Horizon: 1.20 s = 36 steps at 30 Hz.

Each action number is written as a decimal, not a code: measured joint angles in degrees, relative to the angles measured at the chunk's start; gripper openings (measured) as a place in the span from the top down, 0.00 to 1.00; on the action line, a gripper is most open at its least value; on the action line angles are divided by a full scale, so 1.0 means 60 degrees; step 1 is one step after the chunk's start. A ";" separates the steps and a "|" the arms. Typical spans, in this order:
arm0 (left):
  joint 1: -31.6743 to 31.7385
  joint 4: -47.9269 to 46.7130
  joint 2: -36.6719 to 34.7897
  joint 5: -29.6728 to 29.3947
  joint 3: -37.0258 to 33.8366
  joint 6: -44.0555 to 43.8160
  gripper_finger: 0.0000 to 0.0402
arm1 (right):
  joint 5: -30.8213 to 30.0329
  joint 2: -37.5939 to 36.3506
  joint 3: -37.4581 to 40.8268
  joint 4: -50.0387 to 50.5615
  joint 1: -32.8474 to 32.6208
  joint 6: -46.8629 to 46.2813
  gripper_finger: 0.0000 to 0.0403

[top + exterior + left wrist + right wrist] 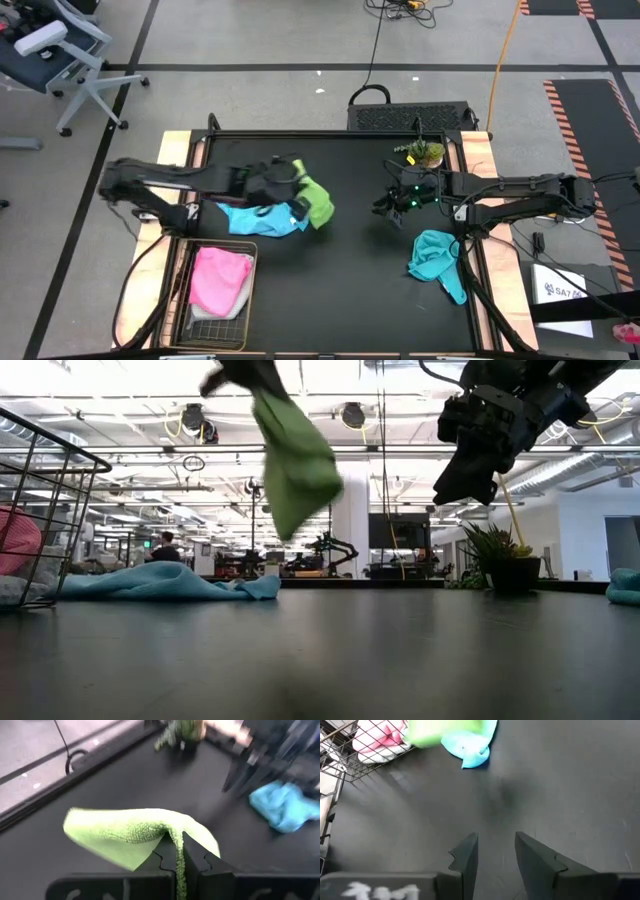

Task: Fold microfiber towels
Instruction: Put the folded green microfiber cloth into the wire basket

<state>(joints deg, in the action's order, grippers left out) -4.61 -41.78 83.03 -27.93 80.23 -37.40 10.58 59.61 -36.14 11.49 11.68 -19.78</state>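
From overhead, the left gripper (300,192) is largely buried among its own dark wrist and the lime green microfiber towel (318,204), so its fingertips cannot be made out there; the left wrist view settles it, showing the two dark fingers (166,862) clamped together on a pinched ridge of that lime green microfiber towel (132,835). In the low view the arm is cut off by the upper edge and blurred, and only the towel (297,465) reads well, hanging clear of the black table top (330,660) as a loose, tapering drape with a fuzzy looped nap. The light blue microfiber towel (258,218) lies crumpled and flat on the table just beside and partly beneath the raised green one. The pink microfiber towel (220,278) is heaped in the rectangular wire mesh basket (245,322) at the table's near left corner, with a pale cloth peeking out under it, too hidden to tell apart. The teal microfiber towel (438,260) is bunched near the table's right edge, one tail reaching the rim. The right gripper (392,213) hovers over bare table well apart from every cloth, its fingers (466,857) spread and holding nothing, close to the small green potted plant (424,152).
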 joint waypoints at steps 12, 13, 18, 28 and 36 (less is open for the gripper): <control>-0.2489 -0.2478 -0.3125 -0.0617 0.0004 -0.3724 1.00 | -0.0006 0.0000 0.0000 -0.0018 0.0000 0.0019 0.70; -0.2639 -0.2713 -0.3264 -0.0410 0.0004 -0.4087 1.00 | -0.0006 0.0000 0.0000 -0.0016 0.0000 0.0009 0.70; -0.3457 -0.4361 -0.3691 0.1080 0.0004 -0.6094 1.00 | -0.0024 0.0000 0.0000 -0.0048 0.0000 -0.0183 0.70; -0.4905 -0.5062 -0.3460 0.5305 0.0004 -0.8853 1.00 | -0.0068 0.0000 0.0000 -0.0085 0.0003 -0.0337 0.70; -0.5567 -0.5007 -0.3458 0.5513 0.0000 -1.0642 1.00 | -0.0075 0.0000 0.0000 -0.0085 0.0004 -0.0340 0.70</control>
<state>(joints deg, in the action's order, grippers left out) -38.01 -71.82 62.28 5.15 80.23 -101.26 10.13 59.61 -36.14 10.98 11.70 -21.82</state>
